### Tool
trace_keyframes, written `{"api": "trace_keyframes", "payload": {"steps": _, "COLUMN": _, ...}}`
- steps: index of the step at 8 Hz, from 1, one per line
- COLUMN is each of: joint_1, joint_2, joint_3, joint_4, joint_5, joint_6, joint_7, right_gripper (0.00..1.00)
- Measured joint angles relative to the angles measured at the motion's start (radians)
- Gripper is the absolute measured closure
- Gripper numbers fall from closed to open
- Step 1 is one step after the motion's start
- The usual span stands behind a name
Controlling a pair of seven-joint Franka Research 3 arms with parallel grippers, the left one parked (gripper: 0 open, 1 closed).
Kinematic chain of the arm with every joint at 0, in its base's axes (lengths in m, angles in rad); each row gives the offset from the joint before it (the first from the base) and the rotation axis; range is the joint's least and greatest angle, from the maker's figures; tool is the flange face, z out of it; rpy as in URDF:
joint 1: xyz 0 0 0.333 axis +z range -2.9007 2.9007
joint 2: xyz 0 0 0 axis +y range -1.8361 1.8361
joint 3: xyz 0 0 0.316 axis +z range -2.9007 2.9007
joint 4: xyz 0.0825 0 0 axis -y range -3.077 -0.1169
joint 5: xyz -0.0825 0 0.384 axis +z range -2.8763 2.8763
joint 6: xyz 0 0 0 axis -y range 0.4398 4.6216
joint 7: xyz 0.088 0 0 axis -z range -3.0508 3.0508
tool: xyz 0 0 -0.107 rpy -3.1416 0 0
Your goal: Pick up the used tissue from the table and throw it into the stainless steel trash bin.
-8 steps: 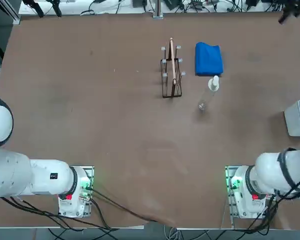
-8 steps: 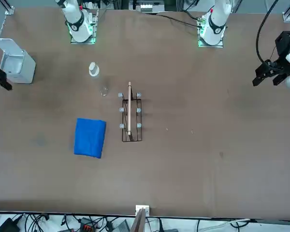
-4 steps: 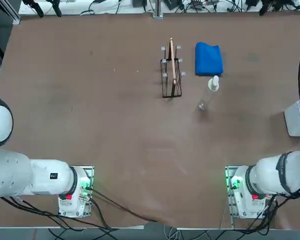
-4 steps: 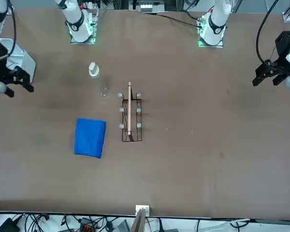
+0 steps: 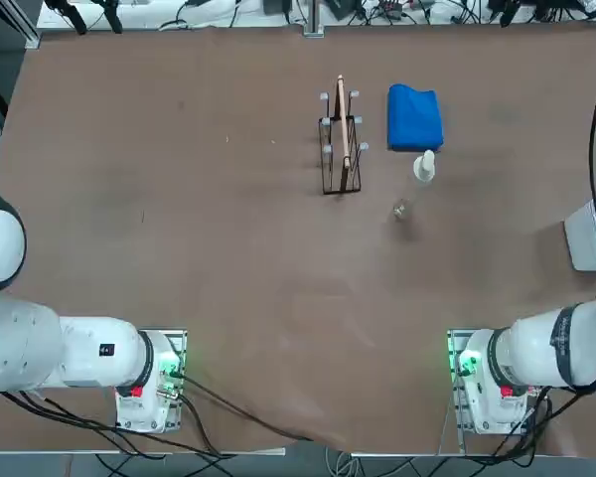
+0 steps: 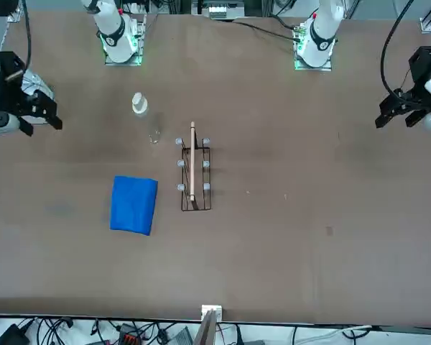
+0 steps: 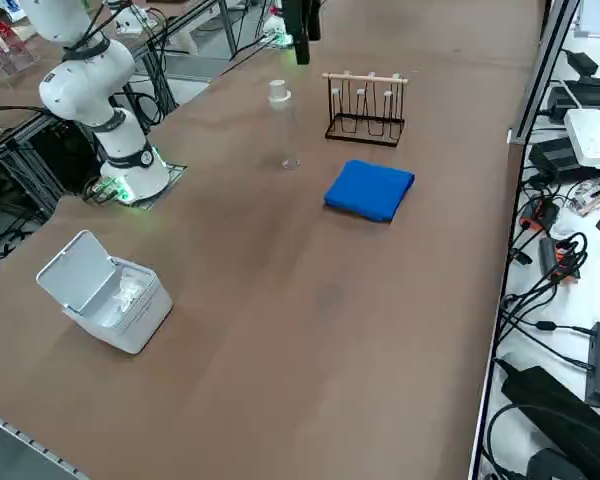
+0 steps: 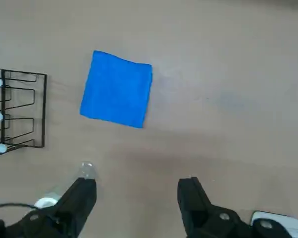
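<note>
This place is looking like a robot lab. Two big white robot arms, L (image 5: 89, 353) and R (image 5: 566, 348), are standing at one long brown worktop (image 5: 258, 248), w/ metal plates (image 5: 461, 378) holding them on. Lots of black wires (image 5: 536, 427) are running around the arm bases. More wires, small boxes etc. are lying on a white shelf (image 7: 580, 310) next to the worktop. Shiny metal bars (image 7: 525, 110) are going along the worktop's edge too.

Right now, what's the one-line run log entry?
right gripper: open, empty, above table | trash bin: lid open | used tissue: white, crumpled, inside bin
</note>
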Motion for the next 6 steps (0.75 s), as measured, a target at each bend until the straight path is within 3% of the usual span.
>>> {"api": "trace_keyframes", "payload": {"steps": 2, "joint_1": 0.039, "joint_2": -0.023, "joint_3": 0.0, "joint_4": -0.004, "joint_5": 0.0, "joint_6": -0.006, "joint_7": 0.04, "right_gripper": 0.0}}
{"api": "trace_keyframes", "payload": {"steps": 6, "joint_1": 0.044, "joint_2": -0.072, "joint_3": -0.014, "joint_4": -0.03, "joint_5": 0.025, "joint_6": -0.022, "joint_7": 0.082, "right_gripper": 0.0}}
